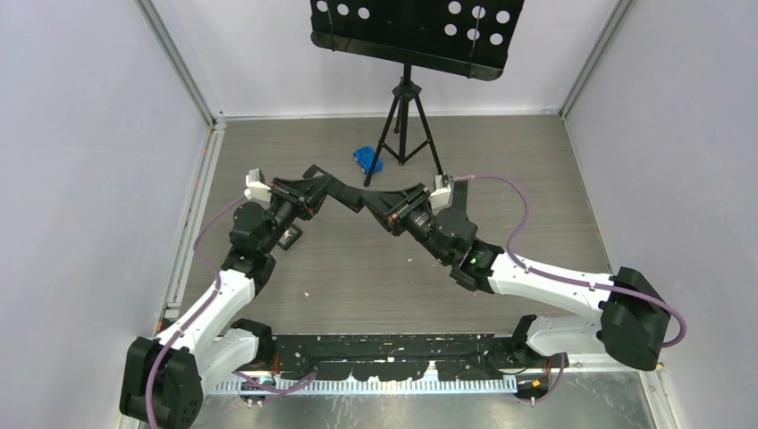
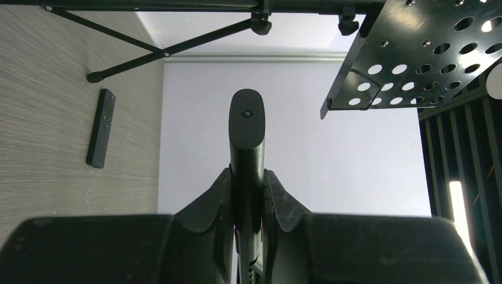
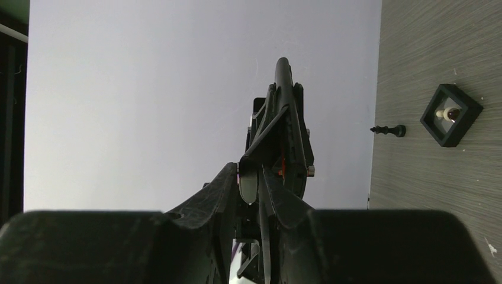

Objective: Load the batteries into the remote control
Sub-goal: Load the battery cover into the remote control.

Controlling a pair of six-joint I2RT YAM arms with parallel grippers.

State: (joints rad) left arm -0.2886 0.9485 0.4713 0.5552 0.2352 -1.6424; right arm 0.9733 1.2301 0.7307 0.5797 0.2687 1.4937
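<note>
My left gripper (image 2: 247, 171) (image 1: 344, 195) is shut on the remote control (image 2: 247, 127), a black bar seen edge-on. Its rounded end sticks out past the fingers and its face is hidden. My right gripper (image 3: 251, 168) (image 1: 380, 204) is shut on the same remote control. The two gripper tips meet above the middle of the table. The batteries are out of view.
A second slim black remote (image 2: 101, 127) lies on the table near a tripod foot. The black tripod stand (image 1: 407, 125) carries a perforated shelf (image 2: 426, 53). A blue toy car, a black chess king (image 3: 388, 130) and a small black box (image 3: 451, 114) lie on the table.
</note>
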